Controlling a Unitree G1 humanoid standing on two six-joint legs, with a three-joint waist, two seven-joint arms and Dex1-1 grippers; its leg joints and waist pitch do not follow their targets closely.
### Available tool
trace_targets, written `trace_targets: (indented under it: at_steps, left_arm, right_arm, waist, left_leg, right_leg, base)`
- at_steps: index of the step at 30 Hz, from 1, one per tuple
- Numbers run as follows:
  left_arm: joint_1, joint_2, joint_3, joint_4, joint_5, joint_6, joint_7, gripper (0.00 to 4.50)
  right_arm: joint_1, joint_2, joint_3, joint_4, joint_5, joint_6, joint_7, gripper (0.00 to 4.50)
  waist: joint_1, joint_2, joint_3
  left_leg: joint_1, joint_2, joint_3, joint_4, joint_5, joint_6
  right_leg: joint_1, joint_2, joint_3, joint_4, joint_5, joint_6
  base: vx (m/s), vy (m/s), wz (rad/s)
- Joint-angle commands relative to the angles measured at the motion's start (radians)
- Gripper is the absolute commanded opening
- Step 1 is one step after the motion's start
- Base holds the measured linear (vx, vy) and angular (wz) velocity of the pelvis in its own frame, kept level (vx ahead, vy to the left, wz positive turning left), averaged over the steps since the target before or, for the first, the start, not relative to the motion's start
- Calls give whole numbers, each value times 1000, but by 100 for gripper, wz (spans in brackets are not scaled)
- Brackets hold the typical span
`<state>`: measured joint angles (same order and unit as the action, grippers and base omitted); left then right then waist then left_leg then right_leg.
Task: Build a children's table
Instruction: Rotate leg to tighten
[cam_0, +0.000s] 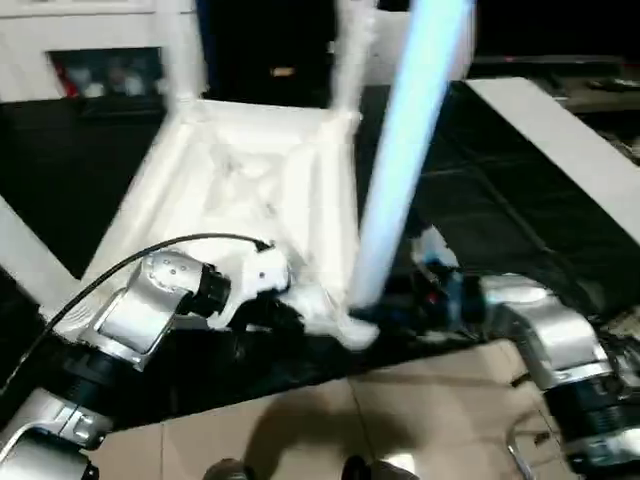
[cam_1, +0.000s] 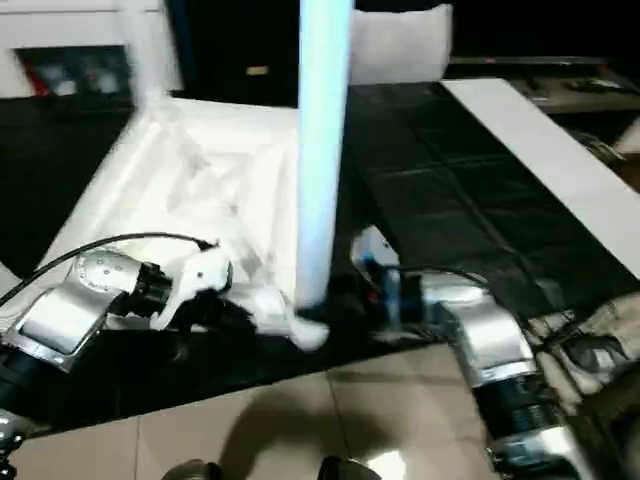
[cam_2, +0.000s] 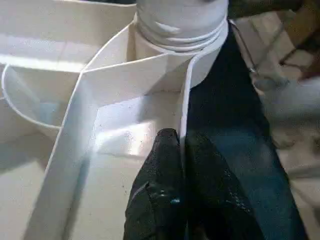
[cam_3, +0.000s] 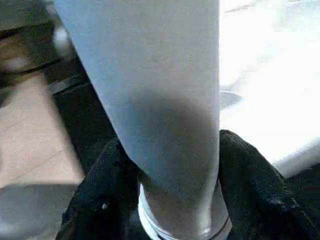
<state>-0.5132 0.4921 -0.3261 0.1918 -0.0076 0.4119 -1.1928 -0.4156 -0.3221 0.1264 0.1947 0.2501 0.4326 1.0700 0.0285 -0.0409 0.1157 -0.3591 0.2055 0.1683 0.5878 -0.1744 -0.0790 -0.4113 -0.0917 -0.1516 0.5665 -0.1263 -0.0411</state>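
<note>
On a dark-covered work table ahead of the robot lies the children's table (cam_0: 250, 190), upside down, ribbed underside up, so the corner sockets face up for legs. At least one leg (cam_0: 355, 60) at a far corner looks fitted already & stands up.

Near corner, closest to the robot: another leg (cam_0: 405, 160) stands in its socket (cam_2: 180, 30), leaning a bit off vertical. Threaded base visible at socket rim, so prob. not fully seated yet.

Left tool (cam_2: 182, 185): fingers closed tight, pinching the thin rim wall of the top just beside that socket. Likely reason: pins the top down so it won't spin or slide while the leg is worked in.

Right tool (cam_3: 175, 200): fingers wrapped round the leg low down, near its base, gripping it. A low hold gives best control for twisting/pushing into the socket.

Flat white board (cam_0: 560, 150) lies apart to the right, not involved. Tan floor tiles (cam_0: 400, 410) nearest the robot.

Step in hand, as I judge it: seating the near-corner leg.
</note>
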Motion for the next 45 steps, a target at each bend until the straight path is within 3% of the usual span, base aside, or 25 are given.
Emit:
trace_targets:
  at_steps: [1,3,4,5,6,7,9,12,14,16,19,22,26,28,29,31,36,37,42,45]
  left_arm:
    - [-6,-110,7,-77,-23,65,131,0]
    - [-12,-183,48,-77,-11,122,254,0]
    - [-14,-207,60,-76,-6,138,294,0]
    - [-15,-232,69,-79,-1,157,332,0]
    - [-15,-232,69,-79,-1,157,332,0]
    - [-15,-253,73,-83,10,172,368,0]
    - [-22,-290,76,-86,36,191,439,0]
    - [-25,-294,66,-87,48,191,445,0]
    - [-24,-288,55,-93,58,193,442,0]
    - [-22,-280,51,-95,59,193,435,0]
    - [-19,-263,44,-102,58,199,430,0]
    - [-11,-234,39,-102,58,185,405,0]
    - [-4,-203,35,-99,58,162,365,0]
    - [1,-172,27,-89,51,118,316,0]
    - [5,-142,19,-76,44,75,270,0]
    - [6,-131,16,-70,40,60,253,0]
    - [11,-83,-1,-52,24,-16,166,0]
    - [16,-60,-12,-54,12,-45,114,0]
    - [12,20,-70,-30,9,-173,-46,0]
    - [2,39,-84,-16,4,-206,-97,0]
  right_arm:
    - [-23,119,30,7,-23,37,-179,204]
    - [-44,178,15,38,-60,51,-314,201]
    - [-52,197,10,48,-67,57,-354,201]
    - [-62,221,1,62,-77,59,-406,200]
    - [-62,221,1,62,-77,59,-406,200]
    - [-70,246,-11,74,-85,62,-456,200]
    - [-83,289,-26,94,-88,32,-503,200]
    - [-80,301,-30,91,-90,-3,-505,268]
    - [-69,311,-42,68,-82,7,-509,278]
    - [-63,306,-39,59,-86,5,-508,312]
    - [-55,296,-39,51,-86,-3,-513,325]
    - [-40,268,-47,32,-72,-18,-485,358]
    - [-26,227,-51,13,-59,-36,-417,388]
    - [-16,174,-48,-3,-51,-42,-341,413]
    - [-12,118,-43,-6,-50,-50,-271,421]
    - [-13,98,-42,-3,-49,-56,-247,443]
    - [-16,23,-39,2,-28,-68,-133,443]
    - [-19,-12,-34,6,-23,-85,-76,443]
    - [-29,-112,18,37,-54,-232,83,443]
    - [-26,-134,33,27,-20,-220,174,443]
  waist:
    - [-14,5,-53]
    - [-37,7,-58]
    - [-42,14,-56]
    - [-55,16,-58]
    - [-56,18,-59]
    - [-59,14,-57]
    - [-58,12,-55]
    - [-52,12,-59]
    - [-46,11,-65]
    - [-41,11,-65]
    - [-36,11,-67]
    - [-29,13,-70]
    - [-24,13,-73]
    - [-17,13,-79]
    - [-12,14,-77]
    - [-10,11,-77]
    - [5,14,-74]
    - [10,14,-75]
    - [24,12,-79]
    - [32,10,-84]
  left_leg:
    - [8,16,-25,-63,-350,-15]
    - [3,22,-37,-64,-398,-15]
    - [7,28,-40,-67,-416,-9]
    - [5,37,-48,-72,-443,-4]
    - [0,40,-51,-75,-452,-4]
    - [8,31,-46,-76,-447,5]
    - [11,19,-39,-69,-409,15]
    - [4,25,-37,-73,-355,30]
    - [-2,28,-33,-76,-300,42]
    - [-1,28,-27,-75,-267,50]
    - [-5,25,-23,-72,-233,58]
    - [-5,25,-22,-71,-215,62]
    - [-11,25,-20,-69,-157,76]
    - [-11,25,-20,-67,-133,85]
    - [-10,28,-18,-68,-116,97]
    - [-9,26,-16,-67,-138,98]
    - [3,31,-14,-69,-178,77]
    - [7,31,-13,-68,-181,74]
    - [6,32,-9,-69,-163,81]
    - [6,34,-9,-69,-159,83]
  right_leg:
    - [51,-70,25,-127,-746,20]
    - [65,-71,5,-134,-734,39]
    - [65,-72,5,-135,-712,33]
    - [71,-75,2,-132,-660,17]
    - [75,-75,4,-125,-637,11]
    - [62,-77,13,-127,-611,-8]
    - [56,-81,17,-134,-630,-14]
    - [60,-79,27,-122,-561,-34]
    - [62,-76,41,-105,-466,-71]
    - [60,-74,47,-98,-425,-94]
    - [61,-73,54,-88,-404,-109]
    - [64,-72,54,-87,-414,-102]
    - [68,-68,58,-75,-337,-123]
    - [71,-66,58,-69,-308,-130]
    - [68,-64,61,-62,-267,-152]
    - [69,-64,61,-63,-288,-152]
    - [60,-66,63,-74,-372,-133]
    - [58,-66,64,-74,-368,-139]
    - [59,-64,70,-63,-329,-153]
    - [64,-67,71,-58,-315,-169]
  base:
    - [0,0,0]
    - [0,0,0]
    - [0,0,0]
    - [0,0,0]
    - [0,0,0]
    - [0,0,0]
    - [0,0,0]
    - [0,0,0]
    - [0,0,0]
    - [0,0,0]
    - [0,0,0]
    - [0,0,0]
    - [0,0,0]
    - [0,0,0]
    - [0,0,0]
    - [0,0,0]
    - [0,0,0]
    - [0,0,0]
    - [0,0,0]
    - [0,0,0]
